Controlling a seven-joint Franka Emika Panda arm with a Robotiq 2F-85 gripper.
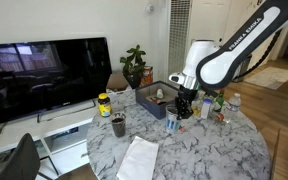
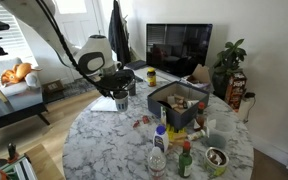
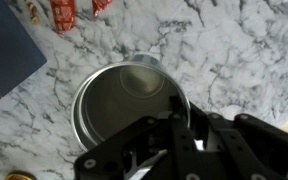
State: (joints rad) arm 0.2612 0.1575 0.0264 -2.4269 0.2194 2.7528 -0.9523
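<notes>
Carrying step, by judgement: gripper (image 3: pixel 177 112) at rim of metal cup (image 3: pixel 119 105) — fingers together (cup held); the carry calls for level travel.

Round marble table (image 1: pixel 199 150) — metal cup (image 3: pixel 124 105), paper (image 1: pixel 139 160), bottles (image 2: pixel 158 150), dark bin (image 2: pixel 172 114).

both exterior views face the table (image 1: pixel 209 150) from different sides — wrist looks down.
</notes>
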